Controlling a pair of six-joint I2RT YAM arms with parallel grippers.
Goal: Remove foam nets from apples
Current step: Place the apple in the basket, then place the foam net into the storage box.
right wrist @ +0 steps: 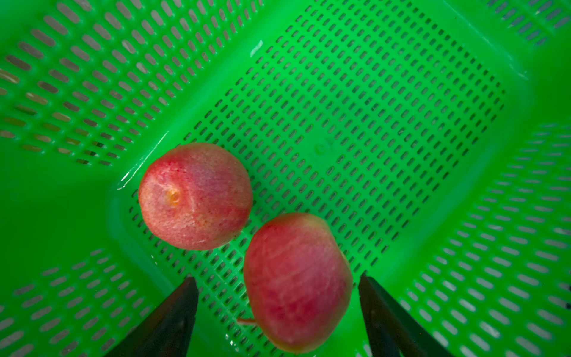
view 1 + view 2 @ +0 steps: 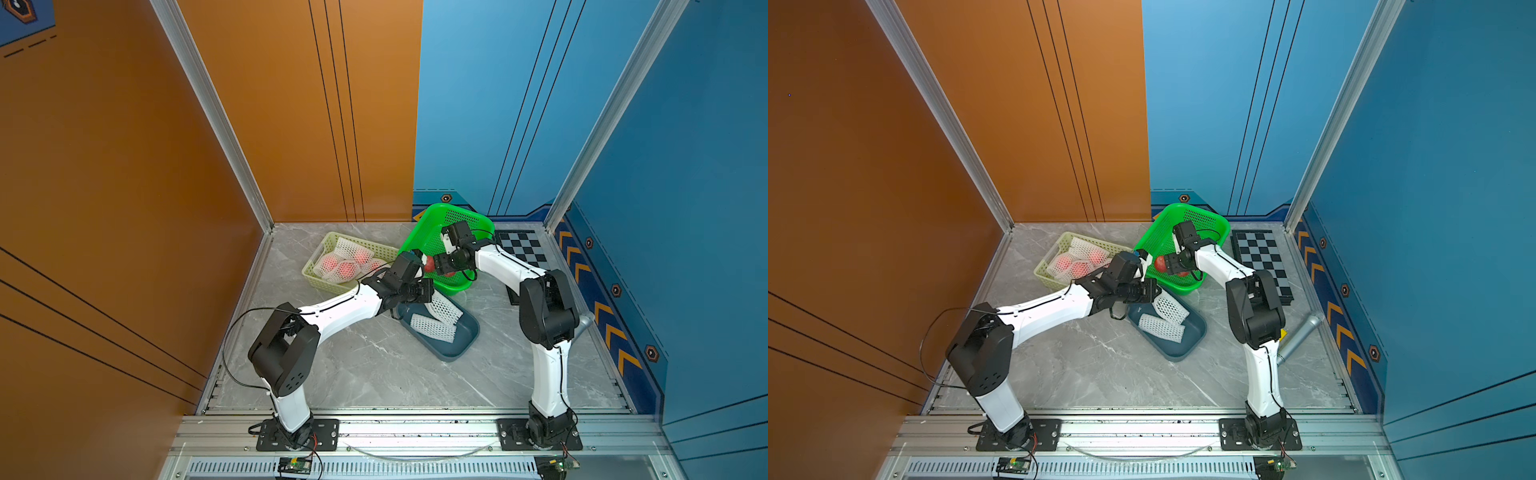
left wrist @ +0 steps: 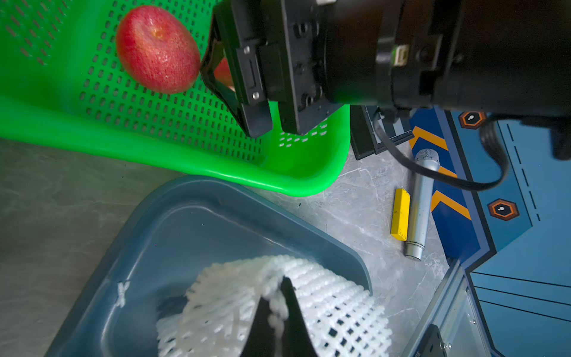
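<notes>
While the right end effector (image 1: 277, 276) hangs over the green basket (image 1: 370, 123) with its jaws spread wide, a bare apple (image 1: 296, 278) sits between them without touching either jaw. It looks blurred, so I judge that it is dropping free into the basket. A second apple (image 1: 194, 196), also bare, lies on the floor of the green basket just beside it.

The left end effector (image 3: 276, 296) is closed and pinches an empty foam net (image 3: 234, 296) above the blue tray (image 3: 191, 216). This tray stands on the counter (image 2: 374, 374) just beside the green basket, on the side toward the robot. Another empty net (image 2: 432, 330) lies inside the tray. Near the green basket, on the robot's left of it, stands the pale basket (image 2: 328, 245), where several wrapped apples (image 2: 345, 268) wait in their white mesh.

The step in hand, as I judge it, is the end of one unwrapping: the fruit goes to the green basket and the net to the tray. The next move calls for the left end effector to open and let the net fall inside the tray, not over its rim. After that, both arms need to reach the pale basket for another wrapped apple. The net is soft and may cling to the jaws, so a small lift after opening seems wise.
</notes>
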